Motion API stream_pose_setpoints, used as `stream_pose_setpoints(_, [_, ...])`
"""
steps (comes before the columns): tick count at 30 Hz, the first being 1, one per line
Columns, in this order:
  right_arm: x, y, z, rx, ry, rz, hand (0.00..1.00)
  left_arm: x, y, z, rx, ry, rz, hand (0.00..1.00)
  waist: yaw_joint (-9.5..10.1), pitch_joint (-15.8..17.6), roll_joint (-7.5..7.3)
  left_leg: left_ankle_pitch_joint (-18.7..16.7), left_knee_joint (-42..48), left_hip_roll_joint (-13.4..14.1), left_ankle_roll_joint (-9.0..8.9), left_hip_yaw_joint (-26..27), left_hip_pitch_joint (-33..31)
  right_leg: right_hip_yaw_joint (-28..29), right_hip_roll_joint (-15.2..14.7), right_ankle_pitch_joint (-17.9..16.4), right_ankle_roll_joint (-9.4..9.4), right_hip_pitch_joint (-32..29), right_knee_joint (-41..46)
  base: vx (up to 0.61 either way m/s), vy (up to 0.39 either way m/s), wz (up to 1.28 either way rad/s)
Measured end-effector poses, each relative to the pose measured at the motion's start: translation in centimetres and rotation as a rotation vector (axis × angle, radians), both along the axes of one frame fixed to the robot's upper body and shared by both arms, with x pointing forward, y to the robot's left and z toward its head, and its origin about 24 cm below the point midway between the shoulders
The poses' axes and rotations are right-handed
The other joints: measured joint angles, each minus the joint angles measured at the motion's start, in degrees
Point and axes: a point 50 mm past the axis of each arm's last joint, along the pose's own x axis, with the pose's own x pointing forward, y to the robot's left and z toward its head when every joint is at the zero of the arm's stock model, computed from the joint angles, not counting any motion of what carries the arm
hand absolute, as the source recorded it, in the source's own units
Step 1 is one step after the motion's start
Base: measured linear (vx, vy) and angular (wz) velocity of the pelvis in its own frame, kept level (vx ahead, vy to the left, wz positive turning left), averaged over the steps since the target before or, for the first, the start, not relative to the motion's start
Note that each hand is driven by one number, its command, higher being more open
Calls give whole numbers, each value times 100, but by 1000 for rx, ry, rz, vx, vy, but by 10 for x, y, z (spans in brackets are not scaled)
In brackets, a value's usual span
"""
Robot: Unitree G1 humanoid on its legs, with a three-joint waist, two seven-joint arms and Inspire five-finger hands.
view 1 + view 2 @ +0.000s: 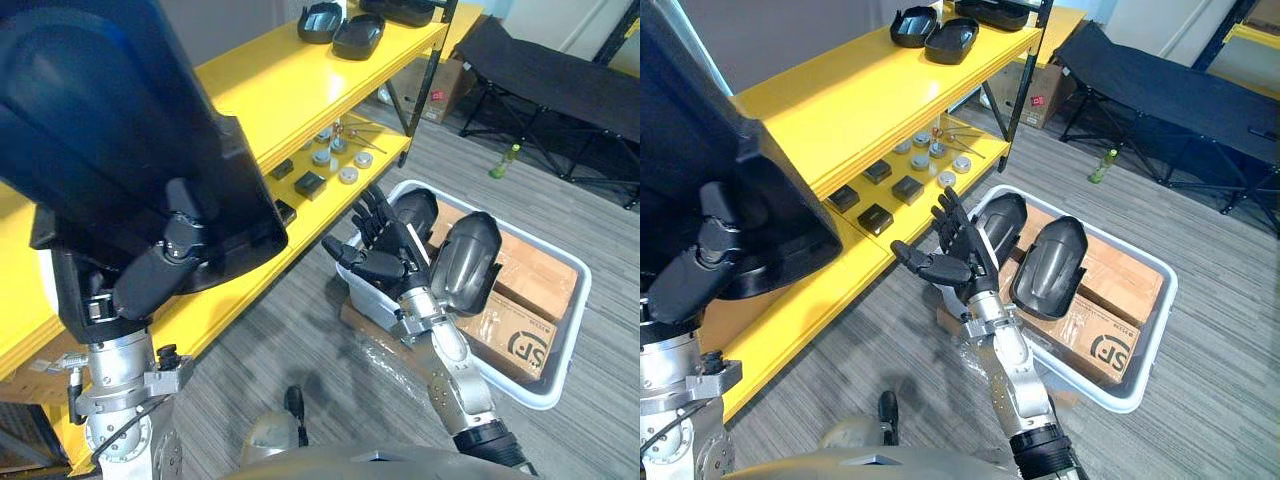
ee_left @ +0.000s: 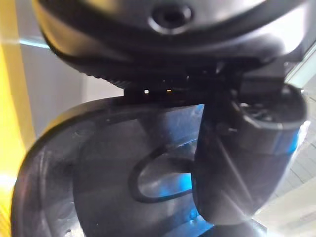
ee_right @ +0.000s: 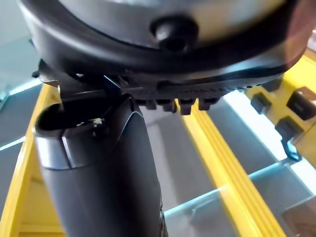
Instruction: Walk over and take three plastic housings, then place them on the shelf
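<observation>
My left hand (image 1: 150,275) is shut on a large black plastic housing (image 1: 110,130), held up close at the left over the yellow shelf (image 1: 290,80). In the left wrist view the thumb (image 2: 242,158) lies against the housing's hollow inner side (image 2: 98,163). My right hand (image 1: 385,255) is open with straight, spread fingers and holds nothing, at the near-left edge of a white bin (image 1: 570,330). Two more black housings (image 1: 465,262) (image 1: 410,212) lie in that bin on cardboard boxes. Three housings (image 1: 320,22) (image 1: 358,36) rest on the shelf's top board at its far end.
Small black blocks and round metal parts (image 1: 325,160) lie on the shelf's lower board. A black folding cot (image 1: 560,75), a green bottle (image 1: 505,160) and a cardboard box (image 1: 435,90) stand beyond on the grey striped floor.
</observation>
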Motion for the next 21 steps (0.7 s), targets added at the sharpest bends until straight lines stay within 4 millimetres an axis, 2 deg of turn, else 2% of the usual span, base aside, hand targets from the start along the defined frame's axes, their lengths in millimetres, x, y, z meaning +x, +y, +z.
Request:
stream_pose_setpoints(2, [0, -1, 1, -2, -13, 4, 100, 7, -12, 5, 36, -25, -98, 0, -39, -4, -2, 295, -165, -84, 36, -289, -93, 112, 37, 20, 63, -43, 2, 29, 26, 72])
stream_pose_setpoints(4, [0, -4, 2, -20, -22, 19, 100, 9, -17, 5, 41, -31, -132, 0, -83, -4, 0, 467, -189, -96, -7, -479, -177, 128, 83, 20, 64, -25, 34, 33, -20, 64])
stream_pose_setpoints(7, [0, -7, 2, -25, -38, 62, 100, 13, -16, -2, 11, 3, -124, 0, -46, -5, 5, 559, -156, -96, -2, -638, -138, 265, 153, -4, 82, 140, 32, 0, -43, 40])
stream_pose_setpoints(8, [1, -7, 4, -23, -50, 69, 100, 14, -15, -4, -3, 10, -118, 0, -37, -7, 1, 560, -167, -94, -8, -664, -136, 272, 167, -72, 168, 143, 55, -29, -47, 32])
stream_pose_setpoints(12, [1, -5, 5, -14, -55, 79, 100, 11, -15, -9, -29, 34, -101, 0, 66, 9, 31, 555, -171, -101, -83, -667, -130, 432, 147, -349, 282, 126, 283, -84, -52, 7])
stream_pose_setpoints(14, [0, 0, 6, -9, -59, 100, 100, 11, -15, -10, -29, 39, -97, 0, 134, 64, 6, 414, 57, -116, -109, -635, -186, 610, 76, -616, 367, 106, 444, -114, -40, -3])
stream_pose_setpoints(16, [0, 4, 6, -8, -62, 112, 100, 11, -15, -10, -22, 38, -89, 0, 197, 84, 10, 213, 502, -74, -119, -605, -361, 674, 35, -719, 499, 60, 569, -111, -8, -8])
stream_pose_setpoints(19, [0, 9, 9, -7, -81, 125, 100, 10, -13, -9, -9, 32, -73, 0, 259, 92, 38, -184, 1344, 34, -95, -606, -707, 672, 14, -812, 535, 33, 712, -116, 67, -1])
stream_pose_setpoints(21, [4, 11, 15, -13, -111, 123, 100, 9, -8, -7, 5, 17, -48, 0, 316, 97, 27, -533, 2011, 77, -9, -595, -969, 681, -20, -910, 520, 33, 847, -17, 119, 2])
